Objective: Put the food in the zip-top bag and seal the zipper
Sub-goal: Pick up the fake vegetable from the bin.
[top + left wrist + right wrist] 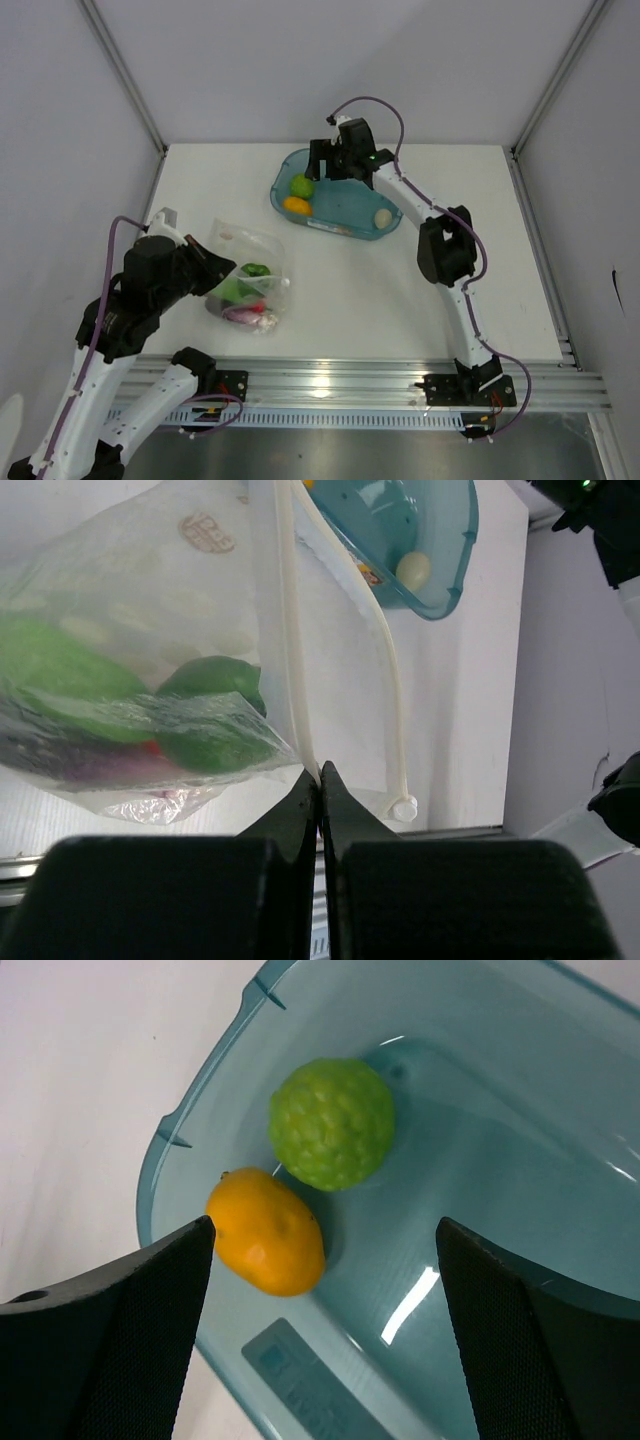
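Observation:
The zip-top bag (252, 275) lies at the front left with green peppers (215, 685), a purple piece and a red piece inside. My left gripper (320, 780) is shut on the bag's mouth edge, pinching the pale zipper (290, 630) strip. In the teal tray (278, 182) lie a bumpy light green ball (331, 1122), a yellow-orange piece (265, 1230) and a white egg (383, 216). My right gripper (322, 1225) hangs open just above the tray's left end. The yellow-orange piece lies below and beyond its fingers, touching neither.
The tray's rim (160, 1150) curves just outside my right gripper's left finger (150, 1310). The tray (450, 550) stands beyond the bag's mouth. White walls enclose the table on three sides, and an aluminium rail (350, 385) runs along the near edge.

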### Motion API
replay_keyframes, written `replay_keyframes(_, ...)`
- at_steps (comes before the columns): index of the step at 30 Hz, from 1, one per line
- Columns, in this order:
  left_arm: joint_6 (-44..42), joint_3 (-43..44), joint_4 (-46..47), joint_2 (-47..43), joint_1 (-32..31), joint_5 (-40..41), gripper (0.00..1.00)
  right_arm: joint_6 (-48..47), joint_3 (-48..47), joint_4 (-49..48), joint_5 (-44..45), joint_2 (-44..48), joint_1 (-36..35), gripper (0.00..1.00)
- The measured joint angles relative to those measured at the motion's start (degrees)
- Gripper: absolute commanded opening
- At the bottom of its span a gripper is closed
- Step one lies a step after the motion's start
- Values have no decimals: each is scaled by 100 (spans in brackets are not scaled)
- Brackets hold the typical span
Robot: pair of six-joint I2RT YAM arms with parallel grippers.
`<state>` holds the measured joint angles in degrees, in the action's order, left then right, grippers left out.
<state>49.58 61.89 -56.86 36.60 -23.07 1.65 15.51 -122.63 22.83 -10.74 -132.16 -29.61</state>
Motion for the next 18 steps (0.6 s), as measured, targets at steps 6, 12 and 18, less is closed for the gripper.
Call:
replay_keyframes(6, 11, -52, 13, 37, 0, 262, 1, 74, -352, 96, -531, -688, -24, 91)
replay_keyframes(12, 20, -271, 146, 131, 0, 251, 1, 90, -354, 105, -1003, -844, -83, 91)
replay_keyframes(18, 13, -308, 256, 280, 0, 175, 1, -31, -348, 90, -1117, -866, -343, 91)
